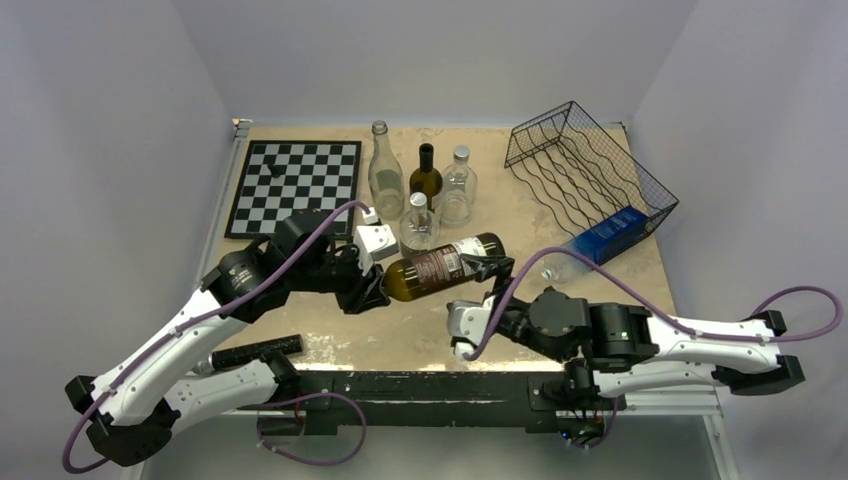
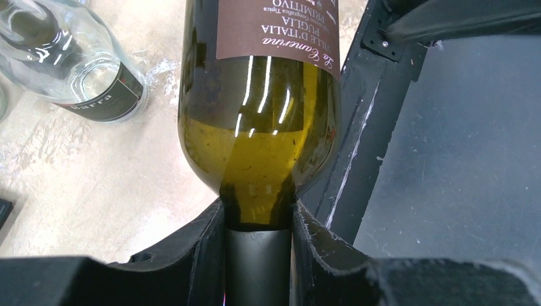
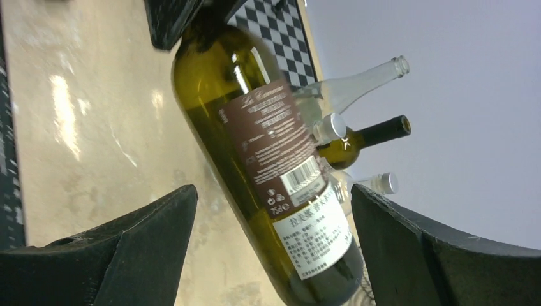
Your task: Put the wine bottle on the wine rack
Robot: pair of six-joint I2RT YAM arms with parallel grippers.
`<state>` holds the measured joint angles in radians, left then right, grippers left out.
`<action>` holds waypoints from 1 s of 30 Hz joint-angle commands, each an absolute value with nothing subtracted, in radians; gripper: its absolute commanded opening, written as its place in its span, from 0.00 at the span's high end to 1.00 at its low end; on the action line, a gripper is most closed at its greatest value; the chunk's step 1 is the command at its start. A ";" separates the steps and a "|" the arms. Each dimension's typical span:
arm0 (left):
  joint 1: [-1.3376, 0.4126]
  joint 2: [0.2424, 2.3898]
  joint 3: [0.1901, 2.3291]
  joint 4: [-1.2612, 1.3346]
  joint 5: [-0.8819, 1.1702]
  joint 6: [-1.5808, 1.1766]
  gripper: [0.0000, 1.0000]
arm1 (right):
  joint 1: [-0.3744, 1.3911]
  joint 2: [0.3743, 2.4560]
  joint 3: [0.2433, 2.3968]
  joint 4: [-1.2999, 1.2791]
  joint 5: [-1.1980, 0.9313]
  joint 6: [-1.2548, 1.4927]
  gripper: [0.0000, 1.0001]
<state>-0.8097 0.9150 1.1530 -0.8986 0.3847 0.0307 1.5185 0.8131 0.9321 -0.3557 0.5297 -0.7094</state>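
- Clamping the dark neck of the wine bottle (image 1: 440, 265), the left gripper (image 1: 372, 288) sits left of centre in the top view. In the left wrist view its two black fingers (image 2: 204, 248) press the neck from both sides, just below the olive-green shoulder.
- The wine bottle lies nearly level at the middle of the frame, neck toward the lower left and base toward the upper right. It has a brown label and a white back label. I cannot tell whether its body touches the tan table (image 1: 420, 335).
- The right gripper (image 1: 488, 272) is at the bottle's base end. In the right wrist view its jaws stand wide, one finger on each side of the bottle and both clear of the glass.
- The wine rack (image 1: 590, 170), black wire with wavy rows, stands in the upper right of the top view, well apart from the wine bottle.
- A plastic bottle with a blue label (image 1: 605, 238) lies against the rack's near side.
- A tall clear bottle (image 1: 385, 175), a dark green bottle (image 1: 426, 180), a clear capped bottle (image 1: 458, 185) and a small white-capped bottle (image 1: 418, 225) stand just above the wine bottle.
- A chessboard (image 1: 295, 185) lies flat in the upper left.
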 commanded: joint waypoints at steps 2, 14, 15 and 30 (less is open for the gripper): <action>-0.821 0.916 1.147 -0.668 0.354 -0.058 1.00 | 1.522 0.699 1.109 -0.396 0.521 -0.393 0.09; -0.955 1.213 1.137 -0.343 0.114 -0.187 1.00 | 1.282 0.870 1.549 -0.975 0.699 0.207 0.13; -0.969 1.246 1.151 -0.323 0.093 -0.192 1.00 | 1.232 0.869 1.545 -0.999 0.669 0.270 0.14; -1.009 1.707 1.355 0.026 0.010 -0.238 1.00 | 1.010 0.692 1.258 -1.041 0.540 0.579 0.14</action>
